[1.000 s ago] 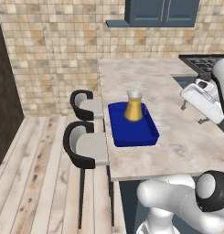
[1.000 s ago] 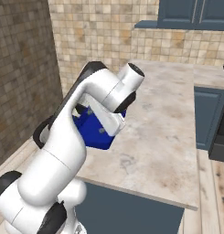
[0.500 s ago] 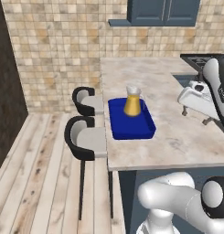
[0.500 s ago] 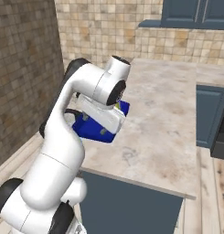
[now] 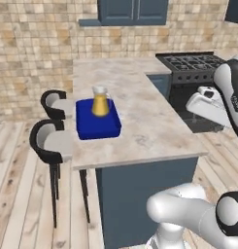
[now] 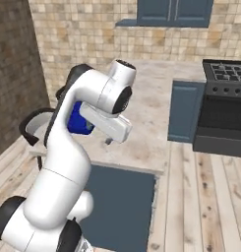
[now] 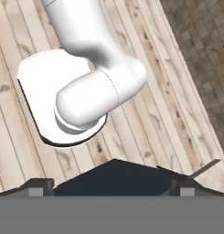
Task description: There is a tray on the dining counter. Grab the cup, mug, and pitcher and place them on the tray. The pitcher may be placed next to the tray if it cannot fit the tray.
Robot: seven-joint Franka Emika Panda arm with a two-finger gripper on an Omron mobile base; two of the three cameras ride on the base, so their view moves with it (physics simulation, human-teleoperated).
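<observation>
Pitcher (image 5: 100, 101) upright on blue tray (image 5: 97, 126), tray on dining counter (image 5: 140, 121); two stools (image 5: 51, 141) beside counter

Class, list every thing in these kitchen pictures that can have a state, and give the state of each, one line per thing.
Pitcher: upright on the tray, partly filled with orange liquid.
Tray: flat on the dining counter, holding the pitcher.
Stools: two, unoccupied, at the counter's edge.
Cabinet doors: closed.
Stove: no pots on its burners.
Tool: open, holding nothing, facing the wooden floor.
</observation>
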